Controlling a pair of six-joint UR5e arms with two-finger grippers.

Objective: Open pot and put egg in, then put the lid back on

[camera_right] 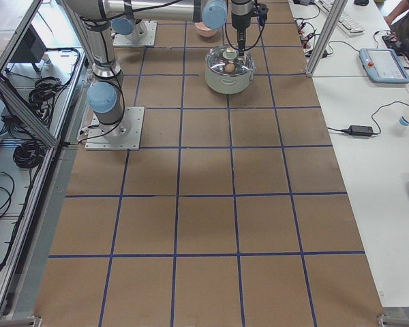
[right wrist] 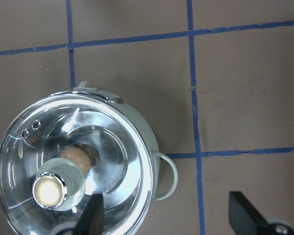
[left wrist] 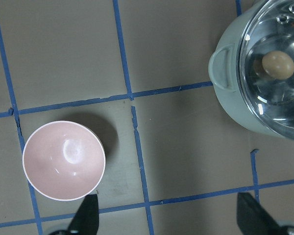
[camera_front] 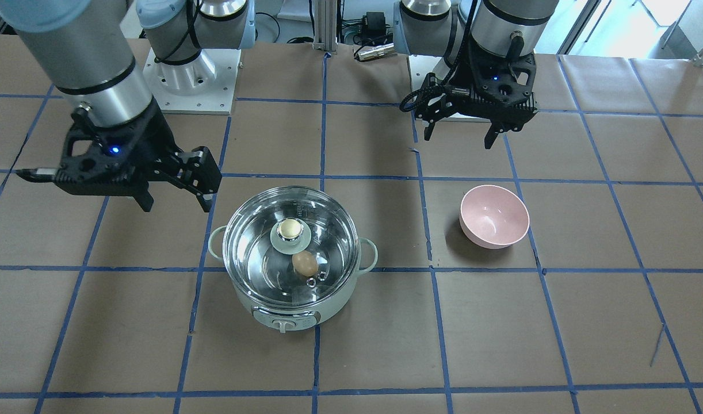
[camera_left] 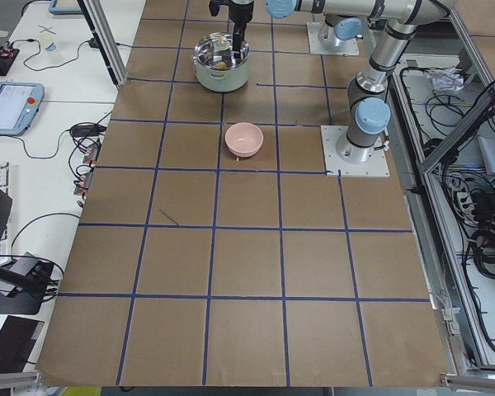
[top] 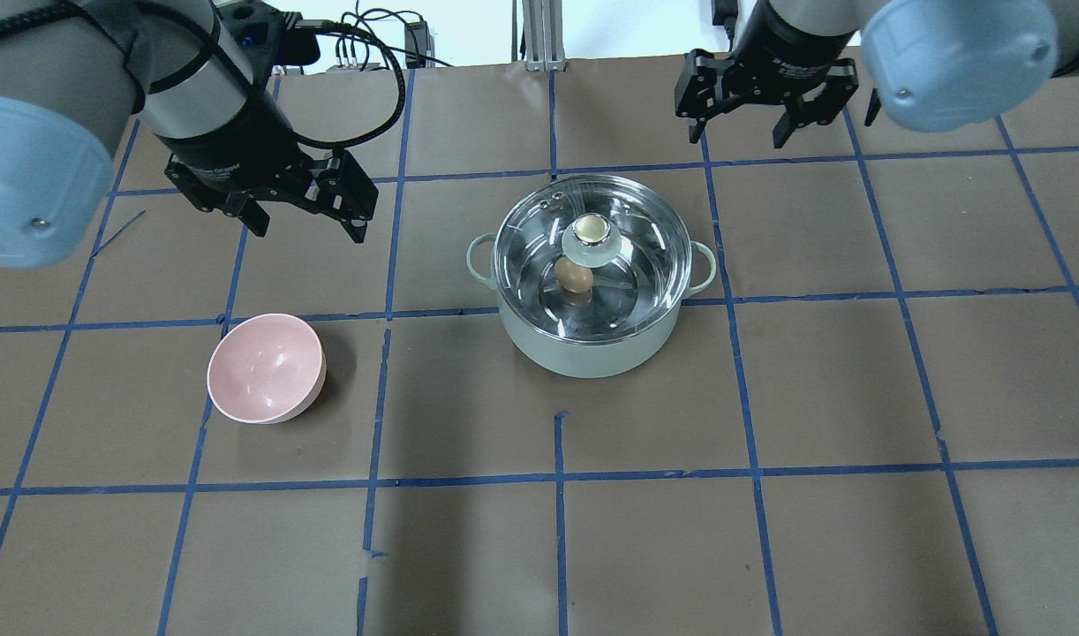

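Seen from overhead, with 12 o'clock away from the robot, the pot (top: 592, 349) stands on the bench (top: 857, 397) near the middle. The lid (top: 645, 256) sits on its rim and covers it fully. The egg (top: 575, 276) lies on the steel floor inside, seen through the glass just at 6 o'clock of the knob (top: 590, 230).

The left tool (top: 310, 225) hangs above the bench at about 9 to 10 o'clock of the pot, well apart from it. Its fingers are spread and hold nothing. The right tool (top: 738, 132) hangs at about 3 o'clock of the pot, clear of the rim, also spread wide with nothing between its fingers. Neither tool touches the pot, lid or egg.

A pink bowl (top: 266, 367) stands upright at about 8 o'clock of the pot, at 9 o'clock of the left tool.

In the right wrist view the pot fills the 8 o'clock corner, with one dark finger (right wrist: 94, 213) over its rim and the other out over bare bench. In the left wrist view the pot shows at 2 o'clock and the bowl at 8 o'clock.
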